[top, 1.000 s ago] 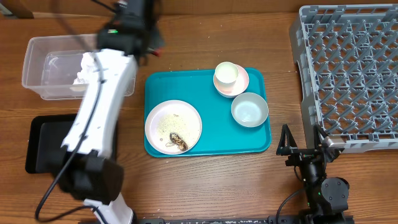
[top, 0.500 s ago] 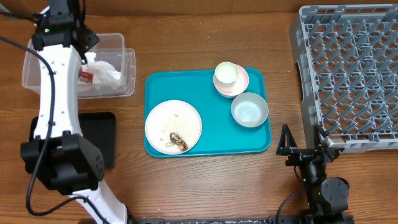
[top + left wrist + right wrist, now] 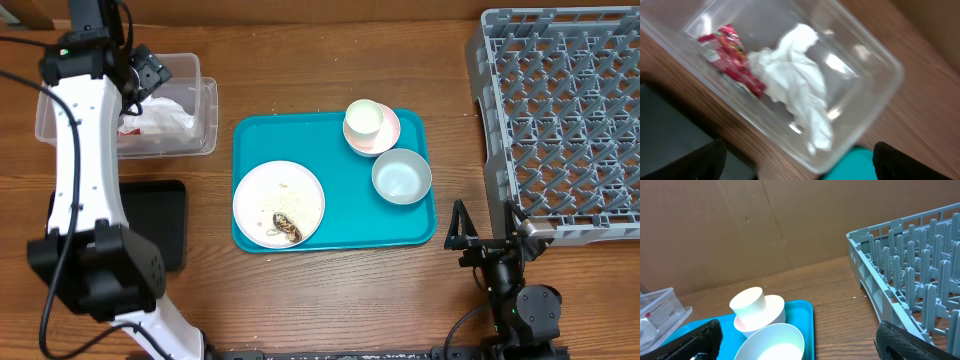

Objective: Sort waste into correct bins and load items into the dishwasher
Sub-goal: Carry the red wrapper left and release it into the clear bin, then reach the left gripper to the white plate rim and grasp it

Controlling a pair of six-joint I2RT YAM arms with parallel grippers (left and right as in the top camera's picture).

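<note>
Crumpled napkin (image 3: 800, 85) and red wrapper (image 3: 727, 57) are pictured touching, side by side, inside the clear tub (image 3: 880, 65) at the far left corner of the bench (image 3: 330, 300). The left gripper (image 3: 140, 72) is seen above the tub, fingers spread wide, nothing gripped. Brown food scraps (image 3: 287, 228) are shown on the white plate (image 3: 279, 195), set on the teal tray (image 3: 335, 225) mid-bench with the bowl (image 3: 401, 177) and the cup (image 3: 364, 118) on its pink saucer (image 3: 391, 135). The right gripper (image 3: 483, 225), likewise spread wide and empty, is seen by the near edge, beside the grey rack (image 3: 565, 120).
</note>
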